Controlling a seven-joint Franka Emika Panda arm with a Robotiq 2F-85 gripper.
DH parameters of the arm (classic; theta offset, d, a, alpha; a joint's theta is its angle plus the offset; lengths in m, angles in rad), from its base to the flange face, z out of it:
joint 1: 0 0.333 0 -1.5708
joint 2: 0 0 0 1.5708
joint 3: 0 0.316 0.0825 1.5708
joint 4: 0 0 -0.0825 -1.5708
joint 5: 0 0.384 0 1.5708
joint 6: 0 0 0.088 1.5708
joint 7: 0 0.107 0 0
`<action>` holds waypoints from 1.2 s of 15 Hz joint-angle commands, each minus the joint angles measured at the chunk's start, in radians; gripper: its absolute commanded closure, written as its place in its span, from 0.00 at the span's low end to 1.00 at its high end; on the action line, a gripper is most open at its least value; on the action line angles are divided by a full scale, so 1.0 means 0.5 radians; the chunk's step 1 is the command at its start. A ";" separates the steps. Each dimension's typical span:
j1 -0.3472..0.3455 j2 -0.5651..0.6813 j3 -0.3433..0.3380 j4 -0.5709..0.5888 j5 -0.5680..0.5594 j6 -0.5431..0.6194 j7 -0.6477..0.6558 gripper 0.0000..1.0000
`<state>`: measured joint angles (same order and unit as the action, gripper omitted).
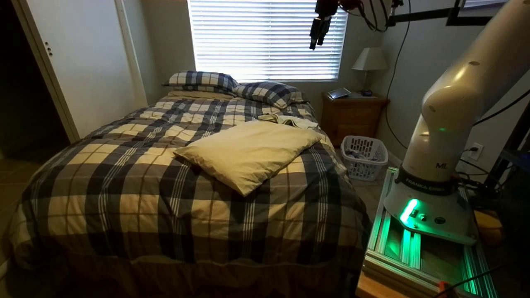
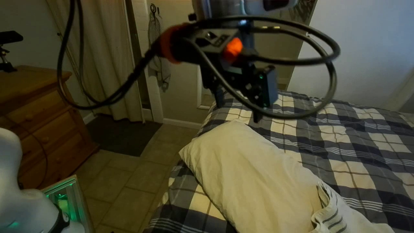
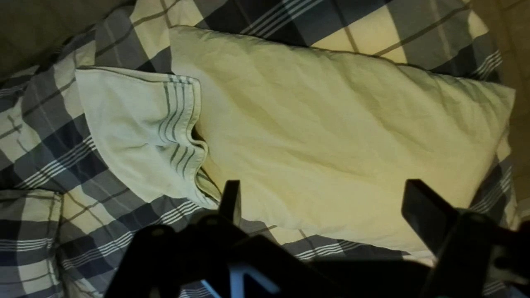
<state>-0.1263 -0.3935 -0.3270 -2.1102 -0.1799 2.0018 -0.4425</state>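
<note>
My gripper (image 3: 323,184) is open and empty, its two dark fingers wide apart in the wrist view. It hangs in the air above the bed and touches nothing; it shows in both exterior views (image 1: 316,44) (image 2: 238,111). Below it a cream pillow (image 3: 331,124) lies flat on the plaid bed; it shows in both exterior views (image 1: 252,149) (image 2: 252,181). A white cloth (image 3: 120,107) with dark stripes along its wavy hem lies against one end of the pillow; it also shows in both exterior views (image 1: 292,121) (image 2: 355,218). I cannot tell whether the pillow's end reaches into it.
The plaid bedspread (image 1: 136,165) covers the bed. Plaid pillows (image 1: 269,92) lie at its head. A nightstand (image 1: 352,118) with a lamp (image 1: 369,60) and a white laundry basket (image 1: 364,165) stand beside it. A wooden dresser (image 2: 42,119) stands near the robot base. Loose cables (image 2: 333,81) loop around the wrist.
</note>
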 commanded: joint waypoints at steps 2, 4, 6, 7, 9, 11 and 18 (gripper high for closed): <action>-0.016 0.376 -0.075 0.173 0.095 0.348 -0.148 0.00; -0.034 0.505 -0.061 0.215 0.127 0.494 -0.117 0.00; -0.053 0.627 -0.040 0.263 0.171 0.615 -0.065 0.00; -0.066 0.686 -0.028 0.285 0.203 0.669 0.000 0.00; -0.096 0.797 -0.009 0.345 0.281 0.708 0.121 0.00; -0.134 0.901 0.005 0.399 0.348 0.728 0.246 0.00; -0.198 0.974 0.062 0.402 0.363 0.701 0.246 0.00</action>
<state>-0.1923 0.0937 -0.3298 -1.9122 0.0063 2.3555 -0.3223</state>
